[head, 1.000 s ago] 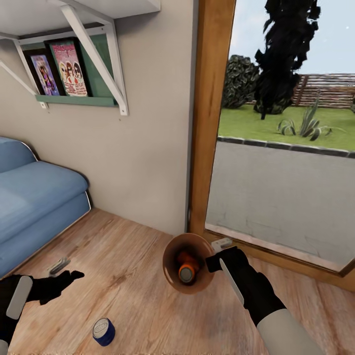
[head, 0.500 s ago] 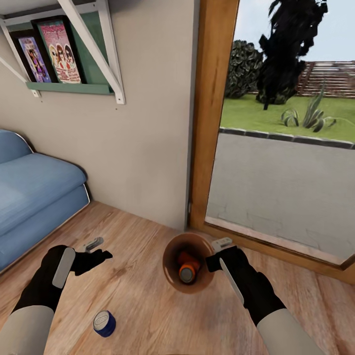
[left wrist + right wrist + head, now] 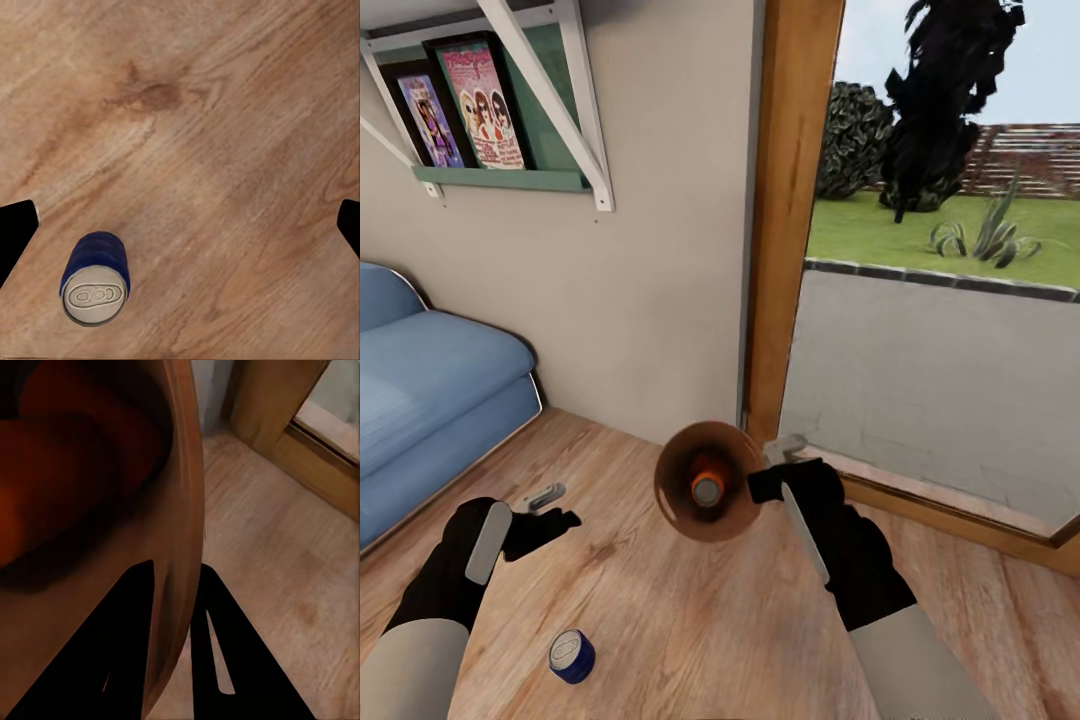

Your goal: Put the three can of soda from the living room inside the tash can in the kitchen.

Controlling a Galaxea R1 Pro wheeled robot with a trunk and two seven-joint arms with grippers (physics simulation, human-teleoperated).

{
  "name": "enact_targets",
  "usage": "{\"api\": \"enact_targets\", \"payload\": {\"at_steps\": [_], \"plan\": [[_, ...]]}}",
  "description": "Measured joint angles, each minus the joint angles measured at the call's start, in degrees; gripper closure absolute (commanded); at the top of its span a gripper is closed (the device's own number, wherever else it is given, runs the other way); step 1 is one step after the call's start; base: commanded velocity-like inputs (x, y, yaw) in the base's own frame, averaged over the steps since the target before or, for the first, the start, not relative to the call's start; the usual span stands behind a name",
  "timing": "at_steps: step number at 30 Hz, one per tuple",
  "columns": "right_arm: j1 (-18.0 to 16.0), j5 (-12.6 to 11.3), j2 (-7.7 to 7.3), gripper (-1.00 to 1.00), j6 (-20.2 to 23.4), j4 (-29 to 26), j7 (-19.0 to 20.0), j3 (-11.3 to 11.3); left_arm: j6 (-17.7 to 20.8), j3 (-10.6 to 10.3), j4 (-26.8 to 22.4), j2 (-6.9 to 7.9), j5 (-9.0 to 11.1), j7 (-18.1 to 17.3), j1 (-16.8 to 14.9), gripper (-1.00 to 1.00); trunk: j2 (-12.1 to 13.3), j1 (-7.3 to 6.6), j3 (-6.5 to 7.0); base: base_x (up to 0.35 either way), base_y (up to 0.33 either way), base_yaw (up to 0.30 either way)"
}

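You face a beige wall (image 3: 650,300) with a blue sofa (image 3: 430,390) at nine o'clock and a wood-framed glass door (image 3: 920,330) at two o'clock, over a pale wood floor (image 3: 690,630). Your right gripper (image 3: 772,468) pinches the rim of the copper-brown trash can (image 3: 678,500), one finger inside the wall and one outside, and holds it clear of the floor, tipped so its mouth faces you. Inside it an orange soda can (image 3: 707,487) shows its silver top; a second orange shape behind it may be another can, but the dim interior leaves that unsure. Your left gripper (image 3: 550,508) hangs spread wide at eight o'clock, apart from everything. The dark blue soda can (image 3: 571,656) stands on the floor at seven o'clock, near that gripper.
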Motion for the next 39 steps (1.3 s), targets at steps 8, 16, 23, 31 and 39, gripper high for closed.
{"api": "enact_targets", "payload": {"at_steps": [8, 16, 23, 31, 39], "plan": [[-2.10, 0.91, -0.34, 1.00, 0.00, 0.08, -0.07, -1.93, 1.05, 0.67, 0.25, -0.07, 0.28, 3.18, 0.00, -1.00, 0.00, 0.00, 0.00, 0.000, 0.000, 0.000], [-2.41, 0.96, -0.42, 1.00, 0.00, 0.68, 0.04, -3.80, 1.44, 0.77, 2.84, -0.22, 0.41, 5.73, 0.00, -1.00, -0.03, 0.08, -0.66, 0.000, 0.000, 0.000], [-2.49, 0.94, -0.40, 1.00, 0.00, 0.72, 0.05, -3.96, 1.44, 0.79, 3.74, -0.58, 0.44, 6.18, 0.00, -1.00, -0.13, 0.26, -2.21, 0.000, 0.000, 0.000], [-2.46, 1.14, -0.45, 1.00, 0.00, 0.71, 0.03, -3.98, 1.44, 0.69, 3.69, -0.66, 0.42, 6.30, 0.00, -1.00, -0.19, 0.36, -3.10, 0.000, 0.000, 0.000], [-2.44, 1.04, -0.40, 1.00, 0.00, 0.72, 0.05, -3.93, 1.44, 0.69, 3.75, -0.67, 0.40, 6.36, 0.00, -1.00, -0.21, 0.42, -3.54, 0.000, 0.000, 0.000]]}}
